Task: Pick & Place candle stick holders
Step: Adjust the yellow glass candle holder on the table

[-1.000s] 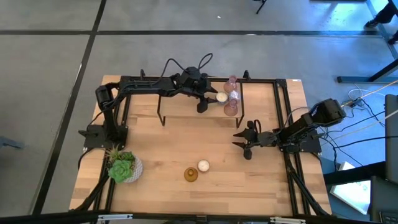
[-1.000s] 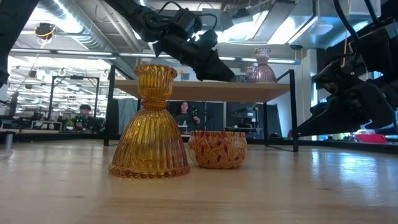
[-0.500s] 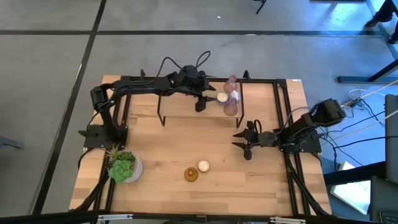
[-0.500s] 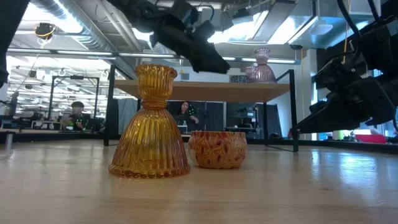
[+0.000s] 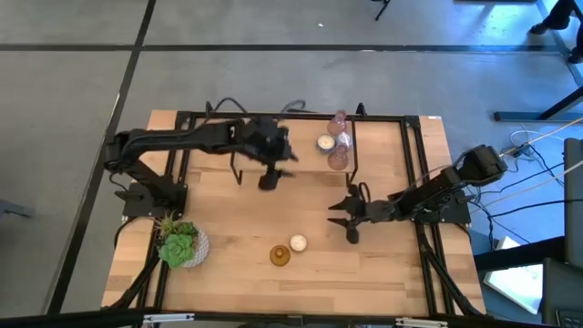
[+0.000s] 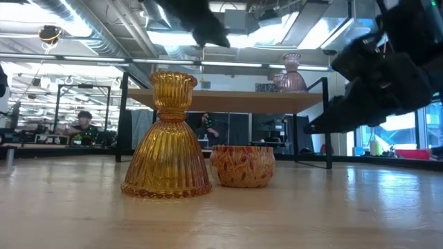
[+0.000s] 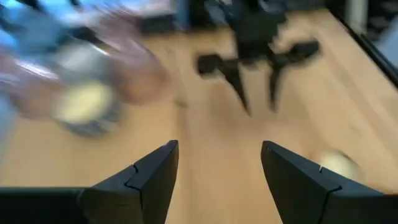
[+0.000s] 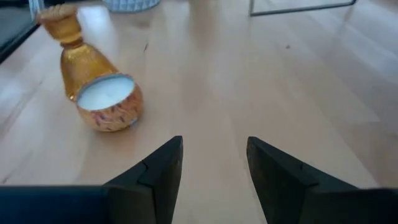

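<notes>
Two holders stood on the open tabletop near the front edge: an amber holder [image 5: 280, 256], upright with its wide ribbed base down, and a squat patterned holder [image 5: 298, 242] with a pale filling, just beside it and perhaps touching. Four further holders occupied the raised shelf [image 5: 383, 137] at the back: a blue-rimmed holder with a cream filling, two pinkish glass holders [image 5: 339, 159] and a clear one between them, close together in a cluster, which suggested the shelf served as the set-down place.

Right gripper [image 5: 351, 219]: low over the table, pointed toward the front pair, fingers [image 8: 155, 168] parted with nothing between them. In its wrist view the patterned holder [image 8: 109, 101] and the amber holder [image 8: 73, 50] lay ahead and to one side of the gap, not yet between the fingers. Judged to be lining up for the next pick.

Left gripper [image 5: 271, 175]: over the table just in front of the shelf's leg, fingers [image 7: 149, 177] apart and empty.

Room: bare wood lay between the right gripper and the front pair, so the approach appeared unobstructed. The two front holders stood so close that a grip on one risked knocking the other. A potted succulent [image 5: 180, 244] sat at the front left corner, well apart from the pair. The shelf's black legs [image 5: 239, 169] bounded the back of the working area, and the left gripper was close to one.
</notes>
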